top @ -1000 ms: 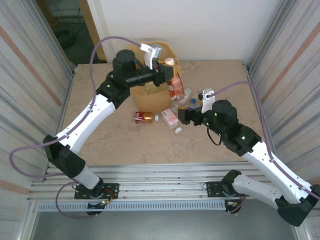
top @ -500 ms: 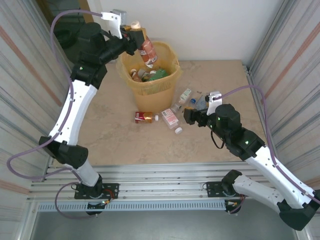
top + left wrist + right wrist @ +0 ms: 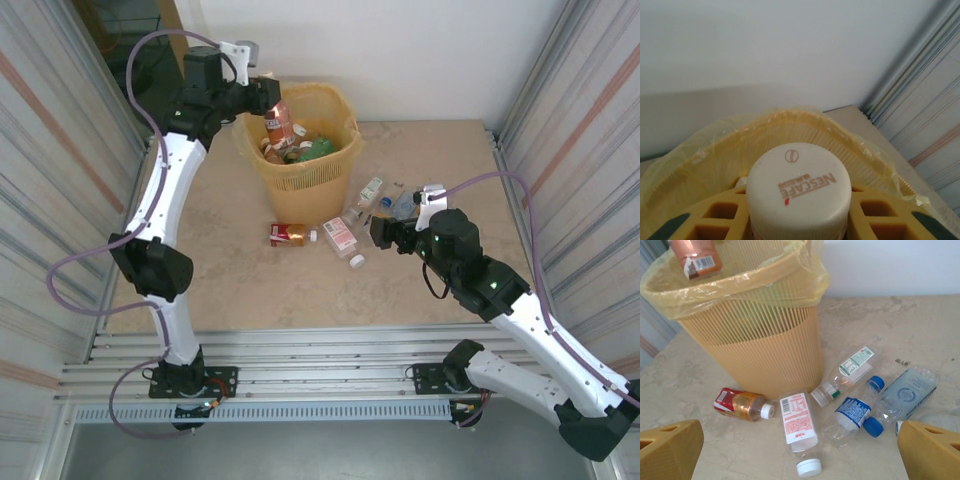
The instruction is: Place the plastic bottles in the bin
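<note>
Getting there: the left hand (image 3: 262, 97) grips a brown-labelled bottle (image 3: 279, 122) right over the bin (image 3: 340, 120), with a few dropped bottles (image 3: 300, 150) already inside. Five or so loose bottles (image 3: 799, 422) lie on the tabletop (image 3: 230, 280) beside it. The right hand (image 3: 378, 233) gapes wide near them, empty.

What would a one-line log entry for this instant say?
left gripper: shut on Nescafe bottle over bin | right gripper: open, above loose bottles on table | release: not yet
</note>
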You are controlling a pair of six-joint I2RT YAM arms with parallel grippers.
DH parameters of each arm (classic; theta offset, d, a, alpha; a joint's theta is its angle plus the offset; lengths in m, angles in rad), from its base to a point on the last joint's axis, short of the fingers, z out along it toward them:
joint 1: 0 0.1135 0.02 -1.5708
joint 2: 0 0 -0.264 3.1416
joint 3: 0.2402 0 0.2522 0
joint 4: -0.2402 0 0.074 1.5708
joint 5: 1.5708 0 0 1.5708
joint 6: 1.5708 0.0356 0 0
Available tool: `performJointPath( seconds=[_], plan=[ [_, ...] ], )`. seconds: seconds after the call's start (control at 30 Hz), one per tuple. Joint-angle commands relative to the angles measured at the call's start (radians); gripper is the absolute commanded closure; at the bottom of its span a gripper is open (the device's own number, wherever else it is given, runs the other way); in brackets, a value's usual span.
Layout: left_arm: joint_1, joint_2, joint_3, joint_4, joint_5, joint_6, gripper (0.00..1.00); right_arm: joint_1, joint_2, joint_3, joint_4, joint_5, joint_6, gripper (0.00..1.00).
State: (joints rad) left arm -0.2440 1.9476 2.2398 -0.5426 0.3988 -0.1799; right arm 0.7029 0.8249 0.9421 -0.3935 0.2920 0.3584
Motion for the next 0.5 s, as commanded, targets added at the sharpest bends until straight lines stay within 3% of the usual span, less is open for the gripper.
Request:
performJointPath(
  seconds=[0.0,0.3,0.47],
  plan=[
    [0.002,0.026,0.076,-0.087,0.004,0.026,0.89,0.007,0.005,-0.01,-0.001,0.017,0.019,0.02],
    [0.002,0.083,0.132,-0.204,-0.025,0.036,0.82,0.006,0.014,-0.008,-0.004,0.023,0.022,0.02],
    [0.002,0.077,0.13,-0.227,-0.065,0.052,0.63,0.007,0.017,-0.011,-0.008,0.034,0.025,0.02]
  ],
)
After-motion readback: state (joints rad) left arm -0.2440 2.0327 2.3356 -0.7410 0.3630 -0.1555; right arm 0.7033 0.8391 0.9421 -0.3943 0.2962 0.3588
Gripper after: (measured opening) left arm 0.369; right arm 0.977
